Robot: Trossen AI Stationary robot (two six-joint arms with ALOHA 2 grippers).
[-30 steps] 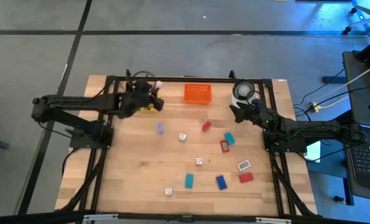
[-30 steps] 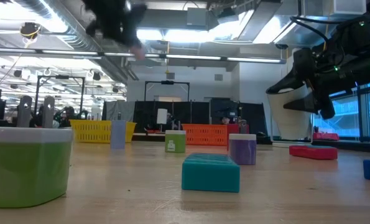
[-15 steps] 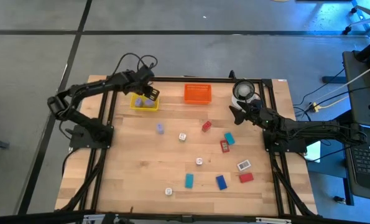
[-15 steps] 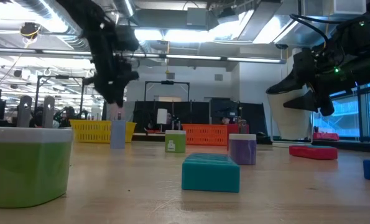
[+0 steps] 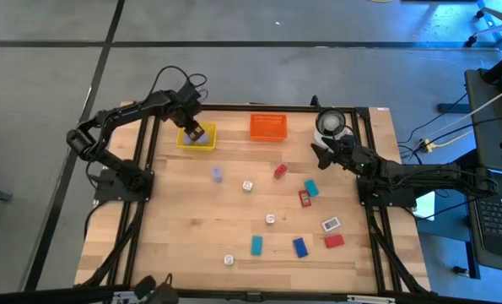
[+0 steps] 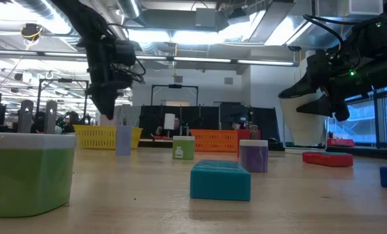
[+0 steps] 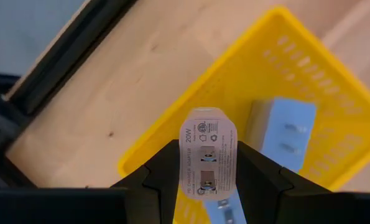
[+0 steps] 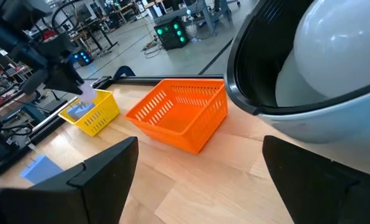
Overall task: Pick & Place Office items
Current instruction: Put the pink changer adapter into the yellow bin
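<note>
Left wrist view: left gripper (image 7: 206,163) pinching a white 20W charger adapter (image 7: 206,152) above the yellow tray (image 7: 309,81), which holds two more adapters (image 7: 283,134), pale lilac-blue. High view: right gripper (image 5: 321,153), fingers spread, beside the white round container (image 5: 330,123). Remaining office items (image 5: 301,247) scattered across the table (image 5: 175,219).

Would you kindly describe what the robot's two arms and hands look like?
Both arms are dark, slim and jointed, with black cables looping off the left arm and along the right arm. The left hand and right hand each have two matte black, angular fingers.
</note>
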